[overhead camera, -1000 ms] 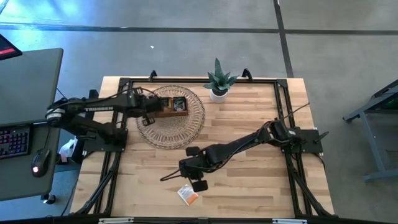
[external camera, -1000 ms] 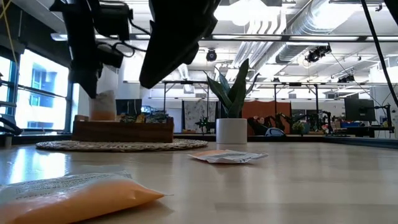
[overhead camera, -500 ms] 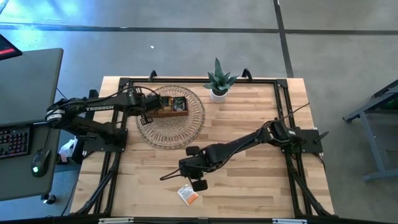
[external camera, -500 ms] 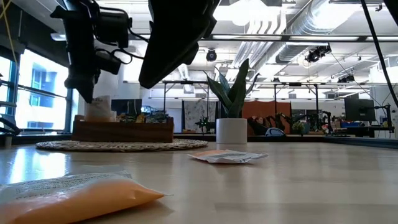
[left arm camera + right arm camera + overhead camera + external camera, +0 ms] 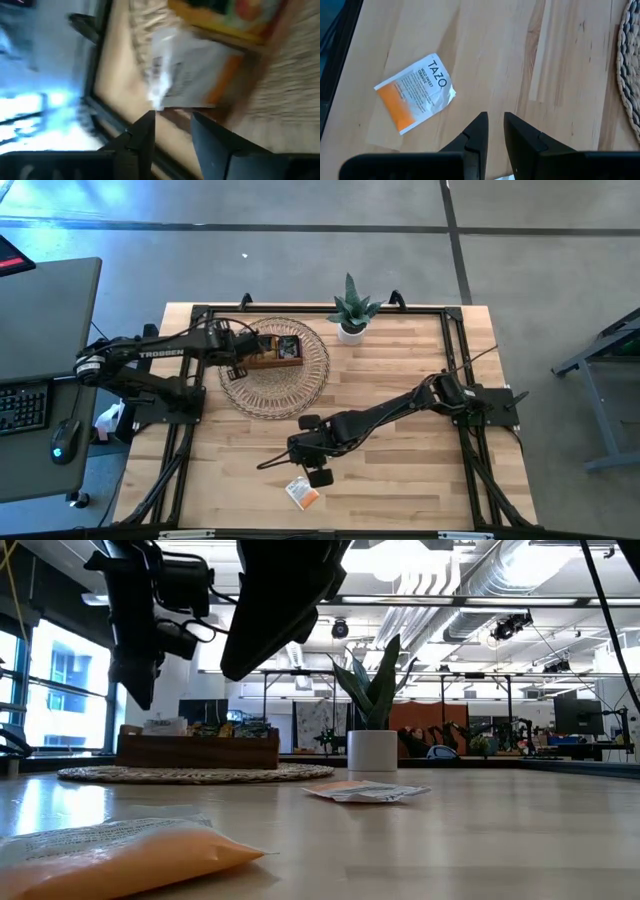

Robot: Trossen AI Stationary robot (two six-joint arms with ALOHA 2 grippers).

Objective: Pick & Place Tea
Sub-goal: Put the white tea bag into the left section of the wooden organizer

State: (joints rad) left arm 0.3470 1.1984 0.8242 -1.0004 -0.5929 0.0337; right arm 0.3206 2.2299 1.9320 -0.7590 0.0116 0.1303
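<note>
1. My left gripper [image 5: 170,122] hung over the wooden tray [image 5: 275,360], jaws apart — freeing an orange-and-white sachet [image 5: 200,75] into it.
2. My right gripper [image 5: 492,125] hovered near 2 loose sachets [image 5: 415,92] on the table [image 5: 400,450], jaws narrowly parted — empty, ready to descend.

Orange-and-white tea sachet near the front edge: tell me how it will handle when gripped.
The sachet looks thin and slightly crinkled, so probably floppy and very light. Lying flat on the smooth wooden table, it may slide rather than lift. The right pincer hovers beside it, empty.

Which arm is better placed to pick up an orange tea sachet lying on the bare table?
The right: its end effector hovers just beside that orange sachet, fingers slightly apart. The left end effector is over the wooden tray.
</note>
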